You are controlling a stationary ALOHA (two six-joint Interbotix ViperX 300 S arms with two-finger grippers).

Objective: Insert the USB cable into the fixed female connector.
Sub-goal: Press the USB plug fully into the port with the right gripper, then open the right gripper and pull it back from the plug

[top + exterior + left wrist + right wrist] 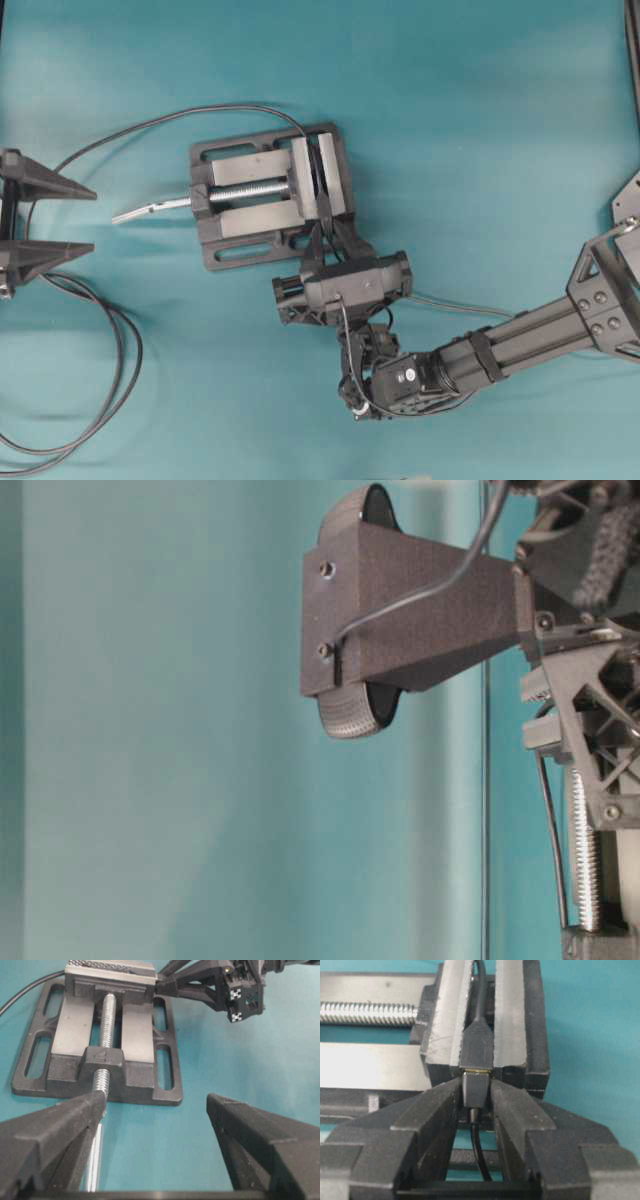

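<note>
The fixed female connector point(476, 1045) sits clamped between the jaws of the grey vise point(510, 1010), and its black cable runs away behind it. The USB cable's dark plug point(475, 1090) is butted end to end against it, with only a thin line of metal showing at the joint. My right gripper point(475, 1092) has a finger against each side of that plug, and the thin cable point(479, 1150) trails back between the fingers. From overhead, the right gripper point(322, 235) is at the vise's point(270, 190) near edge. My left gripper point(90, 220) is open and empty at the far left.
The vise's silver screw handle point(150, 208) points toward the left gripper point(156, 1100), just by its left finger. The long black cable point(110, 380) lies in loops at the lower left. The USB cable point(450, 303) trails right under the right arm.
</note>
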